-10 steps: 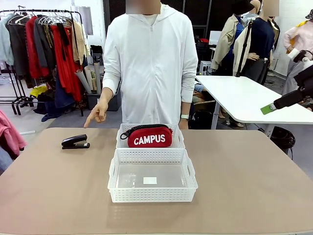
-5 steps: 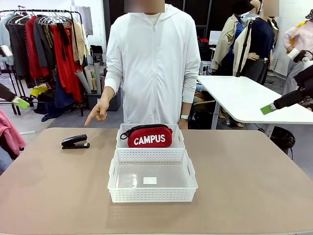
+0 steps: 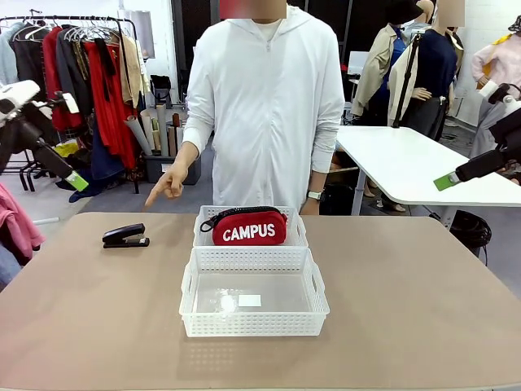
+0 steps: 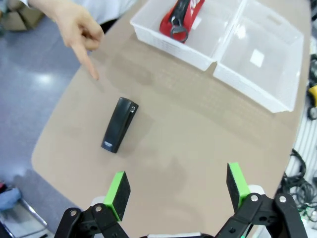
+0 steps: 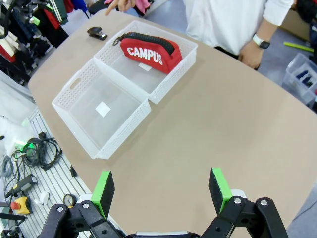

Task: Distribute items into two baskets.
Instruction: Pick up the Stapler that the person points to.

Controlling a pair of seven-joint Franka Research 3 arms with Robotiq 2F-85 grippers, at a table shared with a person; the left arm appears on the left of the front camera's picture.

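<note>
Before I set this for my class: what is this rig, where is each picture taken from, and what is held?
Two robot arms share a table with a person. One picture looks across the table; the other two come from wrist cameras looking past each arm's green-padded fingers. The left gripper and right gripper are open, holding nothing. A red pouch lies in the far basket; the near basket is empty. A black stapler lies on the table, and the person's hand points toward it.
</note>
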